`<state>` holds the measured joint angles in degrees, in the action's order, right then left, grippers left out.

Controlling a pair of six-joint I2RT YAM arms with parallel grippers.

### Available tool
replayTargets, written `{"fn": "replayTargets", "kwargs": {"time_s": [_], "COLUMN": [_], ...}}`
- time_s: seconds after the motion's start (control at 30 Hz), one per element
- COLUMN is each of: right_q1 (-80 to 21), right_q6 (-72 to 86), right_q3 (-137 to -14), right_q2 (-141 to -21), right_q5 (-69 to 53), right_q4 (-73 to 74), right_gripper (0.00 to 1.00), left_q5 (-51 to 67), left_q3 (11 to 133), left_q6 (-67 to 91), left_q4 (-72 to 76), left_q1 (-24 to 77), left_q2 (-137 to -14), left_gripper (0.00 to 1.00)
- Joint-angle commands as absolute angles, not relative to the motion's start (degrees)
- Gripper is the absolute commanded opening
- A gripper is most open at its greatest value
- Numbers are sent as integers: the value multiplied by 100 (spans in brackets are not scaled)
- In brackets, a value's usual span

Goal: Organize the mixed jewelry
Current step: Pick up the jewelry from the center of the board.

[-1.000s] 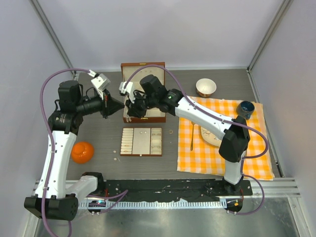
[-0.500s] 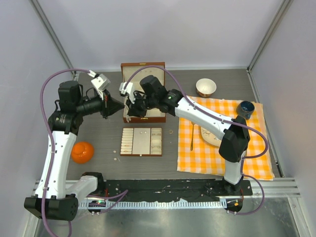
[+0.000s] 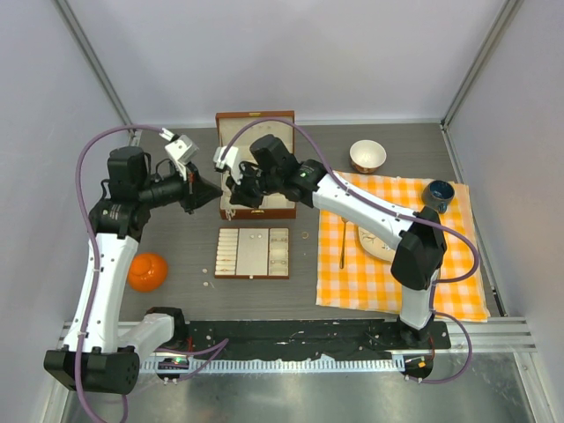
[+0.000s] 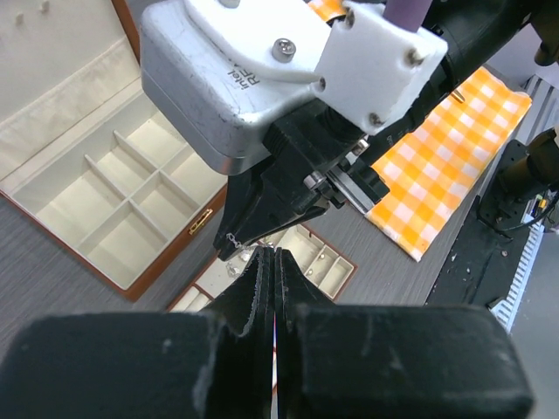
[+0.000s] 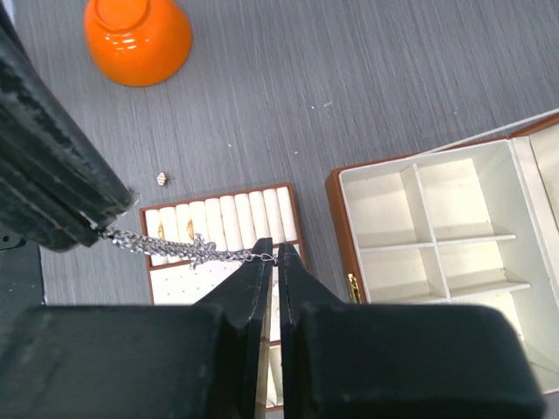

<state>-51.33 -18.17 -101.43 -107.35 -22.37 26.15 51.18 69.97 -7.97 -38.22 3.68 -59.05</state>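
R end effector (image 5: 272, 258) — closed on chain (image 5: 188, 249) (L (image 4: 266, 262) shut too).

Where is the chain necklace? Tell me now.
In the right wrist view, the chain necklace is stretched between the left gripper and right gripper, above the ring tray.

A wooden box (image 3: 256, 123) is seen open at the back of the grey table (image 3: 176, 238), its cream interior split into compartments. A cream-lined tray (image 3: 253, 254) is laid on the table in front of it. An orange bowl (image 3: 146, 270) is set upside down to the left. To the right an orange checked cloth (image 3: 397, 278) is spread. On it are placed a plate (image 3: 377, 247), a gold fork (image 3: 343, 240) beside the plate, and a blue cup (image 3: 437, 194). A white bowl (image 3: 367, 156) is stood near the cloth's back corner.
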Motion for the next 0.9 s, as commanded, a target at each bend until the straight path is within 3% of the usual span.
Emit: {"fn": "replayTargets", "kwargs": {"time_s": [0.0,0.87], "right_q1": [-5159,-4782], "right_q6": [-2030,-2268], "right_q3": [-10055,-10098], "right_q2": [-10275,-10081], "right_q5": [-1855,-1239], "right_q4": [2487,2777], "right_gripper": [1,1], "left_q5": [5010,4193], "left_q3": [6952,6618], "left_q6": [-888,-1002], "left_q4": [-3516,-2673], "left_q1": [396,527], "left_q2": [-5818,-6398], "left_gripper": [0,0]}}
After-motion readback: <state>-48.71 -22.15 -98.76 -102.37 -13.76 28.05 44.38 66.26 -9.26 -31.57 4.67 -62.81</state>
